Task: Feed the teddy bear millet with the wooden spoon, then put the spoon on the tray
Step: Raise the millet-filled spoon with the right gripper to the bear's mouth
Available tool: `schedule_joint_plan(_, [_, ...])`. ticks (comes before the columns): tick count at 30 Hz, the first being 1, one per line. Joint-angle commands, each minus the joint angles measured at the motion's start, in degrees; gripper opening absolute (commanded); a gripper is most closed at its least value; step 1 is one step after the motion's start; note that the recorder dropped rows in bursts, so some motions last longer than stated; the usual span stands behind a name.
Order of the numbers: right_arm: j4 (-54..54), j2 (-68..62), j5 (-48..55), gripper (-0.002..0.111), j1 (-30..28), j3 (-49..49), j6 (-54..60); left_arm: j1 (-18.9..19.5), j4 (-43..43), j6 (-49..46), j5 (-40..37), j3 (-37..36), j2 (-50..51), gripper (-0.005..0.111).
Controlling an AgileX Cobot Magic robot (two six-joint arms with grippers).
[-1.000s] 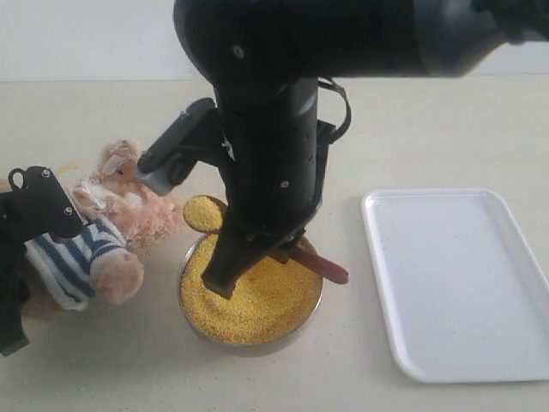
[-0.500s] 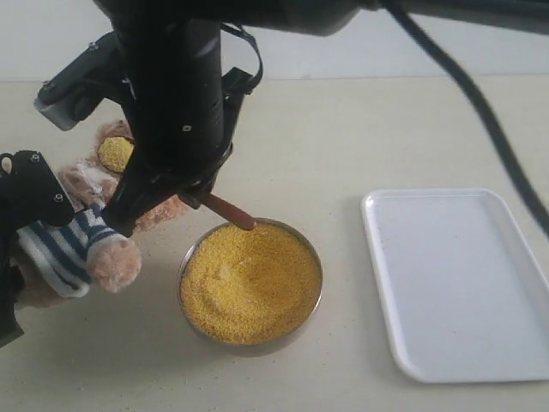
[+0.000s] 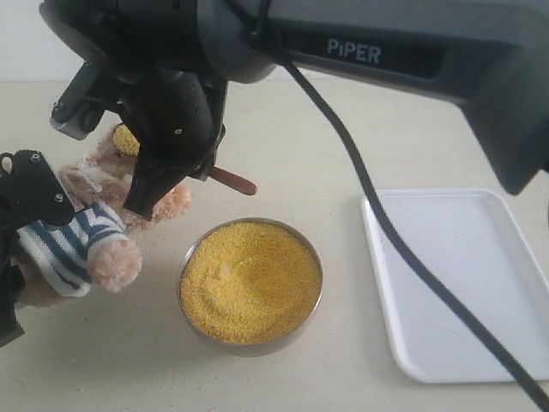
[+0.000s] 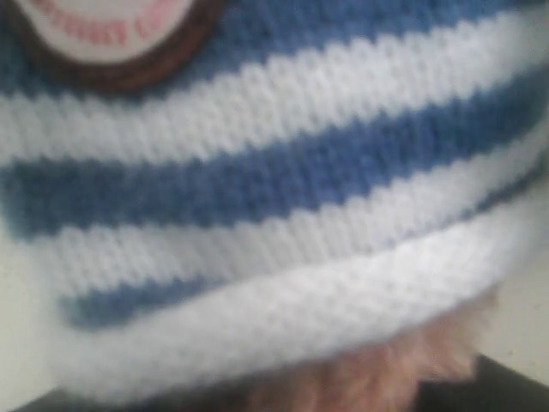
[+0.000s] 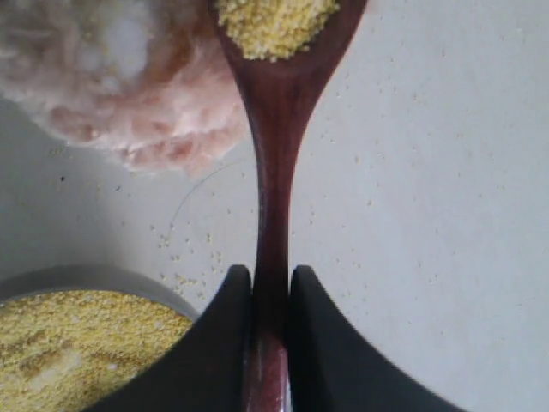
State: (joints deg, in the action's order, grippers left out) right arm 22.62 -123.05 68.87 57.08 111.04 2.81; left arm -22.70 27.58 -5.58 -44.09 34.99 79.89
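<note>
Wood, dark reddish-brown: small wooden spoon (image 5: pixel 276 129), loaded and raised

Item 1. Spoon as above: oval bowl heaped with fine bright-yellow millet (image 5: pixel 273 21). Slim straight handle pinched between the two black fingers (image 5: pixel 227 343) of right end effector (image 5: pixel 269 276), jaws narrow and closed on the wood. Carried clear above pale beige desk (image 3: pixel 343 137). Handle end jutting out behind the black arm (image 3: pixel 180 112) in exterior view. Loaded bowl right at head of fluffy light-brown plush teddy bear (image 3: pixel 111 257), next to the fur; contact there impossible to judge.

Item 2. Teddy bear, in blue-and-white striped shirt: far left of desk in exterior view, leaning. Gripped round the torso by left end effector (image 3: pixel 26 253), one black finger over the shoulder, the other below, jaws part-way apart and closed on the body. Left wrist view filled with knitted stripes; round brown-rimmed badge (image 4: pixel 111 34) at one edge.

Item 3. Round shallow metal bowl (image 3: pixel 249 347): mid-desk, just beside bear's paw, heaped with the same millet. Few loose grains (image 5: pixel 184 249) scattered on desk near the rim.

Item 4. White rectangular plastic tray (image 3: pixel 463 283), rounded corners, low raised rim: on desk to the right of bowl in exterior view, near but not touching. Spoon well apart from it.

Item 5. Black cable (image 3: pixel 377 223): slung from right arm, crossing in front of tray's left edge in exterior view.
</note>
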Motion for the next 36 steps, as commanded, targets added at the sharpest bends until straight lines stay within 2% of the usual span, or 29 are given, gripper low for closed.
schedule_joint_plan(1, [1.5, 0.0, -1.9, -0.001, 0.1, 0.5, 1.9, -0.5, -0.1, 0.0, 1.1, 0.4, -0.5, 0.004])
schedule_joint_plan(4, [3.3, -0.6, -1.4, -0.001, 0.5, 0.5, 2.6, -0.5, -0.1, 0.0, 1.3, 0.4, -0.5, 0.004])
schedule_joint_plan(15, [22.4, -1.7, -1.3, -0.001, 5.6, -1.9, -2.8, -0.5, -0.1, 0.0, 1.3, 0.4, -0.5, 0.004])
schedule_joint_plan(36, [34.0, -1.7, 1.1, -0.001, 10.2, -3.3, -9.4, -0.5, -0.1, 0.2, 1.9, 0.4, -0.5, 0.004])
